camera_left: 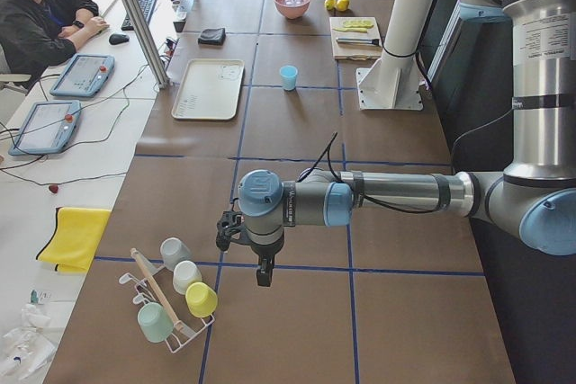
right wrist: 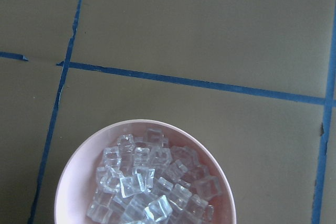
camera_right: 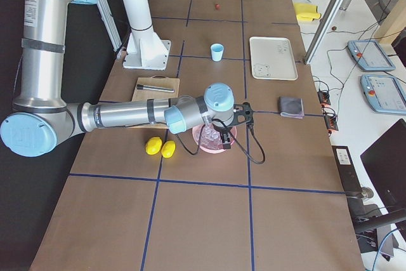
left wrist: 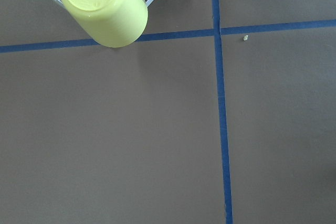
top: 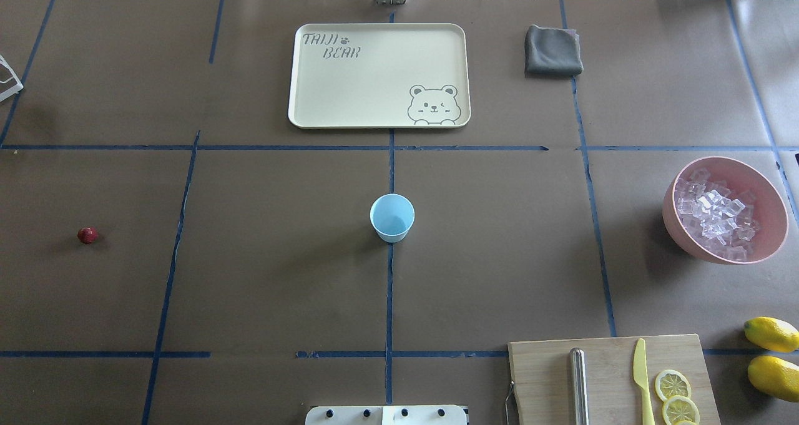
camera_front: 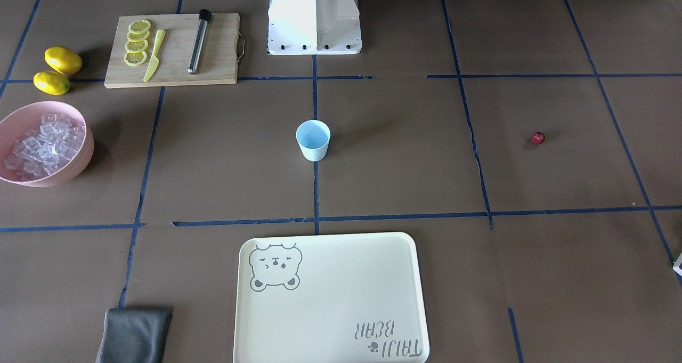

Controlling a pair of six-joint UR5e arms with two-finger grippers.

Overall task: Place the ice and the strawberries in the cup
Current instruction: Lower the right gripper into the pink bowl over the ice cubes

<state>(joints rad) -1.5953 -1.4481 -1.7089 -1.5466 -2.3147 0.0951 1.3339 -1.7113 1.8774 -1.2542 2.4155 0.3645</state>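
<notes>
Cup [top: 392, 220] mid-table, tray [top: 374, 75] beyond, pink bowl [top: 771, 210] rightward

Glossy clear ice [right wrist: 142, 182], matt plastic cup [camera_front: 313, 140], perhaps paper tabletop [camera_front: 399, 166]

The left arm [camera_left: 396, 191] and the right arm [camera_right: 120, 115] are built alike. Each is a run of smooth silver-grey tubes joined by rounded grey housings with light blue caps [camera_left: 260, 190]. Dark rings [camera_left: 441, 192] band the tubes close to the joints. A thin black cable [camera_left: 322, 157] loops loosely beside each forearm. The left gripper [camera_left: 263, 274] and the right gripper [camera_right: 226, 141] are black. The pedestal [camera_front: 314, 11] is white, and at its foot is a flat white base plate [camera_front: 277, 46]. A row of dark bolt heads [camera_front: 304, 47] lines the plate's edge.
</notes>
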